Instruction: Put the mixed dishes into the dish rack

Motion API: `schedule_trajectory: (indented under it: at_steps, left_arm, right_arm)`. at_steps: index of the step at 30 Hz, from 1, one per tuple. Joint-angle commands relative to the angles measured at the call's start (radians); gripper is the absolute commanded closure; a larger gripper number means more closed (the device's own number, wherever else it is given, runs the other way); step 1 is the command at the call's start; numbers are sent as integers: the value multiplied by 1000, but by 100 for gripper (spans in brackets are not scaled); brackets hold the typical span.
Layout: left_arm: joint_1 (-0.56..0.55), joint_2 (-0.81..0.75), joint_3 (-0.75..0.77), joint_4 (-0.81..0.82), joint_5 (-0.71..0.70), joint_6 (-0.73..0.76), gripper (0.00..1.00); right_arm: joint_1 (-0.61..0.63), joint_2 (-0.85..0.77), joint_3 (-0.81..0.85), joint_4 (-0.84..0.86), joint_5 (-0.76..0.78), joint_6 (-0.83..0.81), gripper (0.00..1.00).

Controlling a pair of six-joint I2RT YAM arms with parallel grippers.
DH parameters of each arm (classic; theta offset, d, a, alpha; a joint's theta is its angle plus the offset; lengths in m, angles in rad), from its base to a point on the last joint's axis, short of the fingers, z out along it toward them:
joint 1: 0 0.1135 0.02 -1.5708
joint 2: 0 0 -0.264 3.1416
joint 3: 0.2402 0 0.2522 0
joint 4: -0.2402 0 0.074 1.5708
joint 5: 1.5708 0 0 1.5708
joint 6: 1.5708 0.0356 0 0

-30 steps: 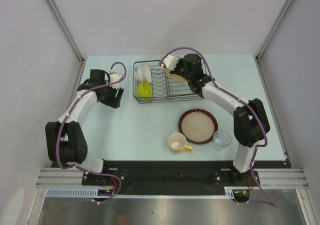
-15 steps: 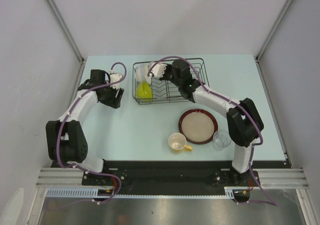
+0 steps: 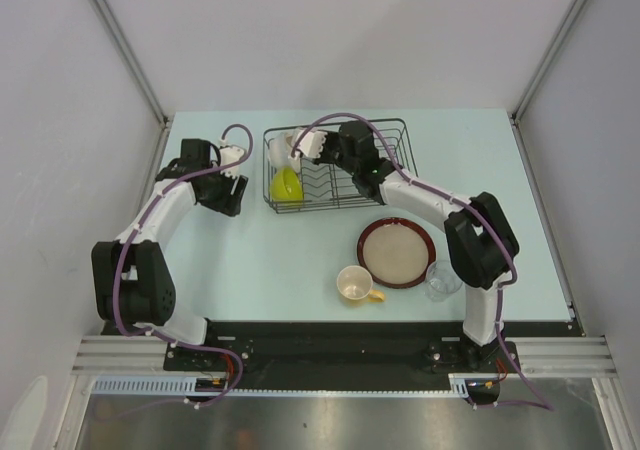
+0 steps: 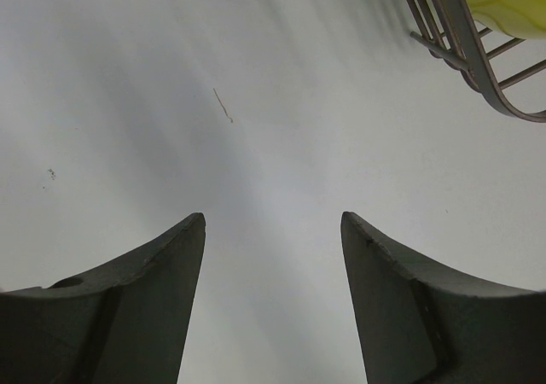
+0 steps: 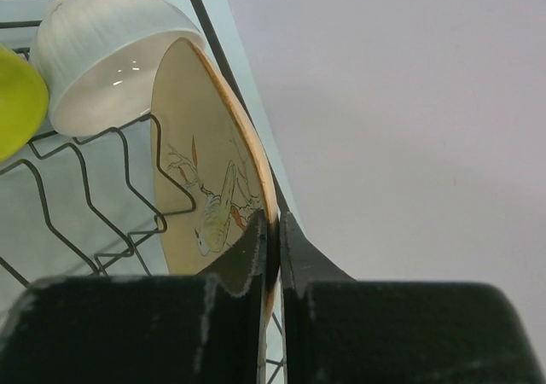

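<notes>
The dish rack (image 3: 330, 185) sits at the far middle of the table, and the coming move turns on how the beige leaf-patterned plate (image 5: 209, 188) stands to the rack's divider prongs (image 5: 85, 222). The plate is over the rack's left part, on edge and leaning a little. Its painted face is turned toward the prongs and its plane runs straight away from the right gripper (image 5: 273, 230), whose jaws are pinched tight on the plate's near rim. In the right wrist view the prongs lie just beside and below the plate's face, so the likely step is to lower it edge-first into a slot and then let go. Whether the bottom rim is already seated cannot be told. The plate's far rim comes right up to the white bowl (image 5: 111, 51), and contact there cannot be told either, so that looks like the spot to watch. The right arm is the nearer one and has the job. The left gripper (image 4: 273, 230) hangs spread and empty over bare table just left of the rack's corner. By count there is one rack and two plates, this one and the dark-red-rimmed tan plate (image 3: 396, 252) lying flat on the table. There are two bowls in the rack, the white one and the lime-green bowl (image 3: 287, 182). One cream cup (image 3: 354, 284) and one small clear glass (image 3: 443, 278) remain on the table.
</notes>
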Motion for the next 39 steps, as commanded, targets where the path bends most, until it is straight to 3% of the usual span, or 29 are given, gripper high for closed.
schedule_trajectory:
  at_steps: [1, 2, 3, 9, 29, 39]
  left_arm:
    - [9, 6, 1, 38, 30, -19, 30]
    - [9, 6, 1, 37, 31, -20, 30]
    - [9, 4, -2, 37, 30, -20, 30]
    - [9, -7, -11, 35, 15, 1, 30]
    - [9, -8, -13, 17, 12, -5, 30]
    - [9, -17, -1, 9, 25, -17, 30]
  right_arm:
    - [30, 12, 66, 134, -75, 35, 87]
    - [29, 21, 66, 138, -72, 38, 79]
    - [29, 29, 67, 146, -63, 53, 58]
    - [18, 69, 104, 164, -18, 126, 27]
    - [-53, 134, 241, 226, 2, 259, 25]
    - [-122, 123, 314, 83, 74, 443, 26]
